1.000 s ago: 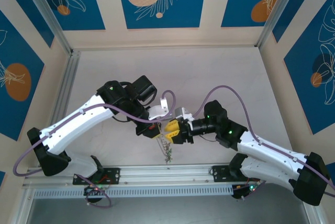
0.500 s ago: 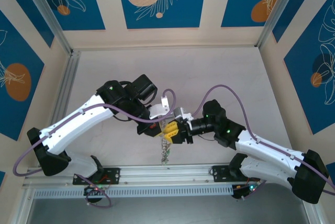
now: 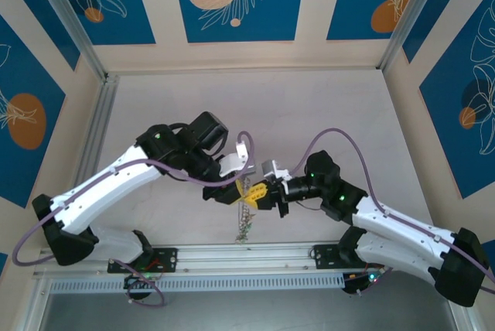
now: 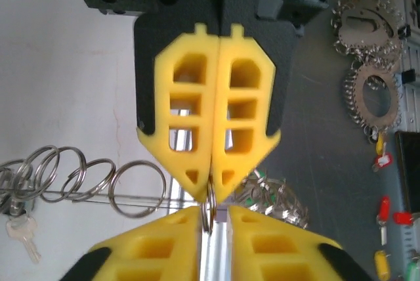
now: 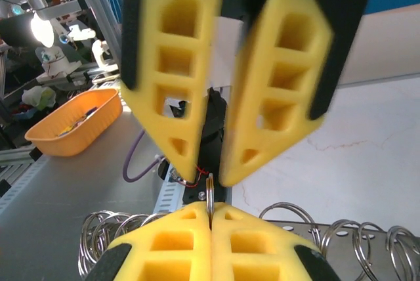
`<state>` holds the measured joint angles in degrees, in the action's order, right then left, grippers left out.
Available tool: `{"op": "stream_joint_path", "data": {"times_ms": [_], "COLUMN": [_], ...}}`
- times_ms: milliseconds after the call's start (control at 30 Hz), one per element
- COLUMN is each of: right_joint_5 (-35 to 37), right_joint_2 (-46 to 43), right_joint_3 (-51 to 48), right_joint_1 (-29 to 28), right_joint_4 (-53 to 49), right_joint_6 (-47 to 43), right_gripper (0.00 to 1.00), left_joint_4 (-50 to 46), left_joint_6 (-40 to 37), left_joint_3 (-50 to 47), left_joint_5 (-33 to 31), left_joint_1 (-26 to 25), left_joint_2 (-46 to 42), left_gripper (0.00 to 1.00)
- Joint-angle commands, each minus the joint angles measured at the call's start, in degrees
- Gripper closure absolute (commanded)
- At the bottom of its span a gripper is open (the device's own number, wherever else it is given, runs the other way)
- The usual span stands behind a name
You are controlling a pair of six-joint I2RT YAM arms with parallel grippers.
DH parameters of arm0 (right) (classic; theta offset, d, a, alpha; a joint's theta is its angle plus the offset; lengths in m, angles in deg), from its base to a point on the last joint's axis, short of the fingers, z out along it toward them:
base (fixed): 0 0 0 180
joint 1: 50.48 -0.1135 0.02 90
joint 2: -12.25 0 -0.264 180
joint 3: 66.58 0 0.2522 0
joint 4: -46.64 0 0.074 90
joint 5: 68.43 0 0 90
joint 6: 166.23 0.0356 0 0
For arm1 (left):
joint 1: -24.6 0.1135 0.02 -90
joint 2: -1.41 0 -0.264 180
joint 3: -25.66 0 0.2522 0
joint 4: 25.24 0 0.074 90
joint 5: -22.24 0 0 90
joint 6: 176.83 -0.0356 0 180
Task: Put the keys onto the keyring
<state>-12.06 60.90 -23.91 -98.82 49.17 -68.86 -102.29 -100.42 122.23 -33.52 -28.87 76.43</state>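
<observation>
Facing each other tip to tip, the two grippers are seen above the near part of the table (image 3: 325, 114). A thin metal keyring (image 5: 209, 192), viewed edge-on, is clamped by the right gripper (image 5: 210, 218), whose yellow fingers (image 5: 170, 248) are pressed together on its rim. The left gripper (image 4: 213, 223) is seen with its jaws slightly apart. The keyring's rim lies in the gap between them, and whether it is touched there cannot be told. A string of linked rings (image 3: 246, 223) is seen dangling below the meeting point, toward the front rail (image 3: 232, 252). A small silver key (image 4: 20, 236) is seen at the far end of that string.
</observation>
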Motion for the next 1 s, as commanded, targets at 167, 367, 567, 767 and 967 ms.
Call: {"op": "stream_joint_path", "data": {"times_ms": [167,367,567,767,967], "right_joint_5": [1.1,3.6,7.3,9.0,11.8], "right_joint_2": [-5.6,-4.9,-4.3,-2.5,-0.5], "right_joint_3": [0.0,-0.1,-1.4,-1.7,-2.7], "right_joint_1": [0.1,-1.6,-3.3,-4.7,-5.7], "right_joint_4": [10.8,18.9,24.8,28.7,33.8], "right_joint_6": [5.6,8.3,9.8,10.5,11.0], "right_gripper": [1.00,1.00,1.00,1.00,1.00], "left_joint_4": [30.1,48.6,60.1,65.8,65.1], "left_joint_6": [6.9,12.6,15.0,16.9,16.4], "left_joint_3": [-18.7,-27.8,-31.7,-33.2,-33.3], "left_joint_5": [3.7,1.8,1.9,3.5,3.5], "left_joint_1": [0.3,0.4,0.3,0.3,0.2], "left_joint_2": [-18.2,-24.5,-26.0,-25.8,-25.8], "left_gripper": [0.60,0.60,0.64,0.73,0.85]}}
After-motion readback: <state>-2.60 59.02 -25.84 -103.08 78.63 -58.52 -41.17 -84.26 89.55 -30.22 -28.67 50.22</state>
